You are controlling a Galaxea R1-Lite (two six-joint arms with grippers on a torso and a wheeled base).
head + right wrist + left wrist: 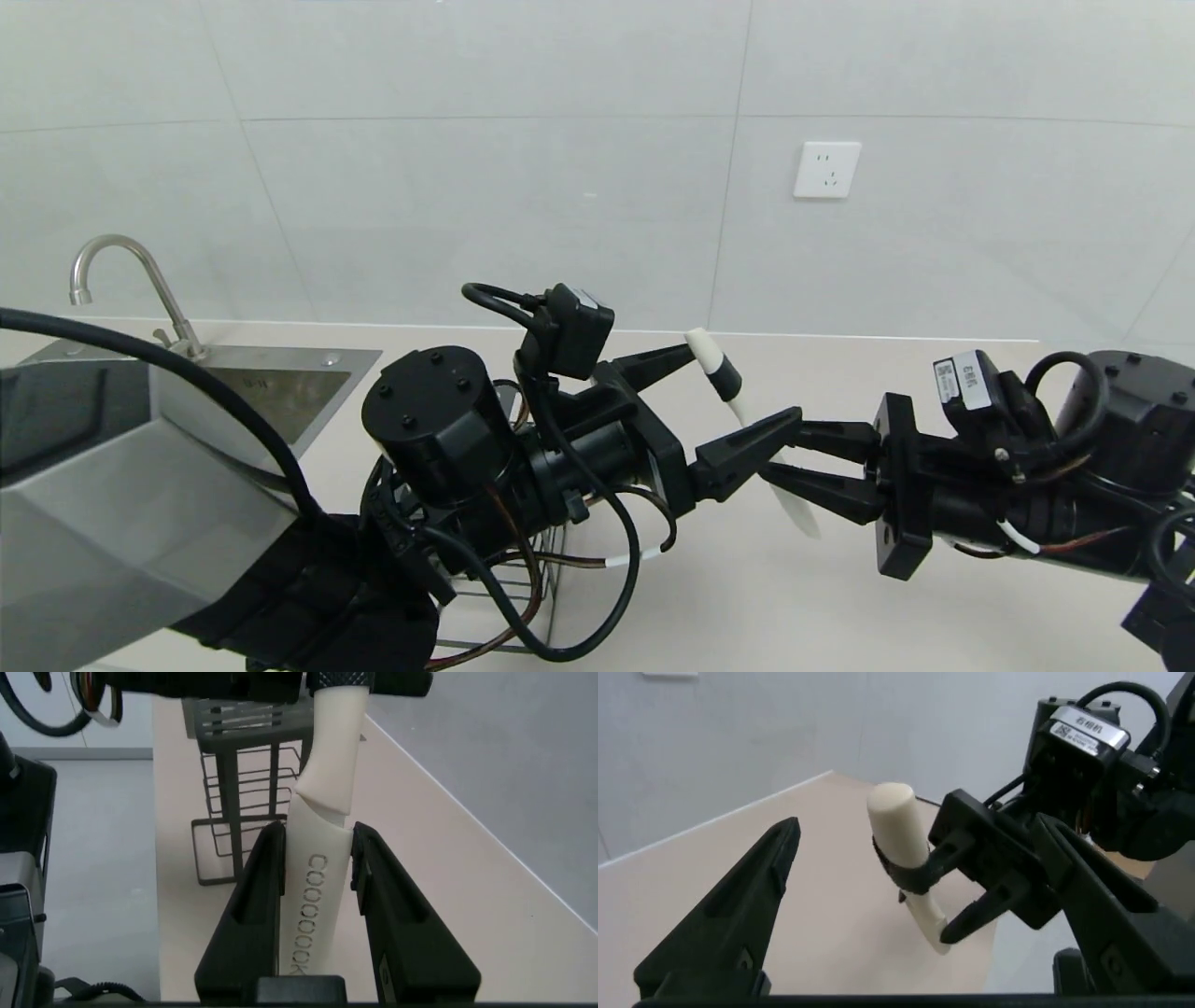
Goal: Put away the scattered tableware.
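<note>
A: Status on the right gripper (789,457)?

B: Clamped on the white utensil (738,406). In the right wrist view both fingers (257,896) press flat against the blade (318,887), 1 per side. The blade has 1 row of letters running down it.

A: Left gripper (719,401)?

B: Spread wide, holding nothing. Its 2 fingers sit either side of the utensil's handle (702,343), and the left wrist view shows a clear gap on 1 side. On the other side the head view puts a fingertip right at the handle end. Can't tell if it touches.

A: Where's the utensil exactly?

B: In the air above the counter (934,392), between the 2 grippers, which face each other. It's tilted: handle up and toward the wall, blade down and toward the robot. There's a black band (725,380) partway up the handle.

A: Knife or something else?

B: Can't tell. White throughout apart from that band.

A: What else is on the counter?

B: Wire rack (509,588) under the left arm, standing upright. Sink (280,392) with faucet (121,271) on the robot's left, well apart from the utensil. 1 wall socket (826,169) on the tiled wall behind.
</note>
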